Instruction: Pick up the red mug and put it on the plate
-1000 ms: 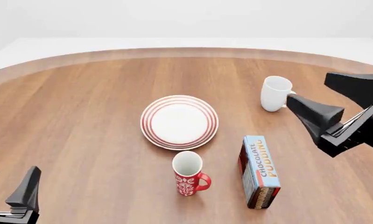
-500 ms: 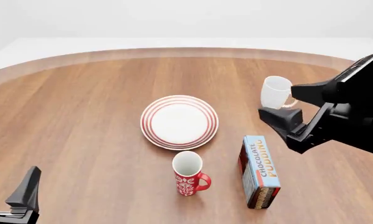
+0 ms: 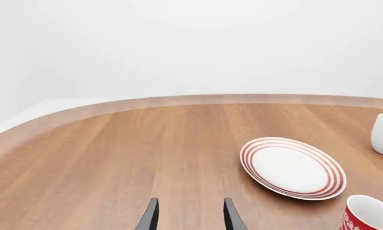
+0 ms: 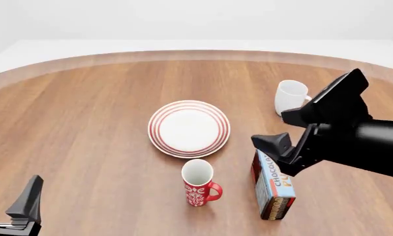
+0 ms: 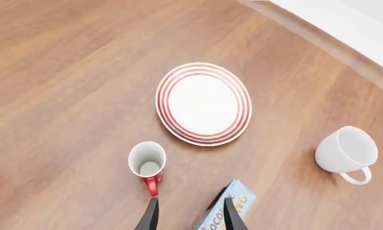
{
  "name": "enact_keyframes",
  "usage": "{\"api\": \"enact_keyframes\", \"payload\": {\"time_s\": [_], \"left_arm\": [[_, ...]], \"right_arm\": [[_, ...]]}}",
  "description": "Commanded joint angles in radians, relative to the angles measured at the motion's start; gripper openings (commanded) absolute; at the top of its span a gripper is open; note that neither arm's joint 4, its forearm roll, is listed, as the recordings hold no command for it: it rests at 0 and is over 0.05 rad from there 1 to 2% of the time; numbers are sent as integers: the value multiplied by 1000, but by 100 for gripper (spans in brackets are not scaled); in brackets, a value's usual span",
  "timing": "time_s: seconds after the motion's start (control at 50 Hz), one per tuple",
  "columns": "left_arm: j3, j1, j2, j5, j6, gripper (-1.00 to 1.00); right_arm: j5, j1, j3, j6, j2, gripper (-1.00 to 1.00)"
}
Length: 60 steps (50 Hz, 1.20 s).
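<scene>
Both jaws stand spread and empty. On the table (image 4: 72, 118), the plate (image 4: 189, 128) lies near the middle, and the red mug (image 4: 198, 183) stands upright just beside it, toward the near edge, handle pointing to the right edge. By my reading the right gripper (image 4: 285, 132) is far nearer, hanging over the pudding box (image 4: 273, 184) just right of the mug; the left gripper (image 4: 11, 201) sits at the near-left corner.

Both arms matte black — right gripper (image 4: 287, 129) blocky, angular, wedge-shaped fingers; left gripper (image 4: 9, 199) thin tapered fingers.
</scene>
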Motion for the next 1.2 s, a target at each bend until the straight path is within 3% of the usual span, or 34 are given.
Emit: {"api": "enact_keyframes", "payload": {"time_s": [0.02, 0.78, 1.2], "left_arm": [[0, 0, 0, 0, 0, 100], [0, 0, 0, 0, 0, 100], [0, 0, 0, 0, 0, 100]], "right_arm": [[7, 40, 27, 15, 30, 100], [-69, 120, 67, 69, 171, 100], [-175, 150, 111, 91, 263, 100]]}}
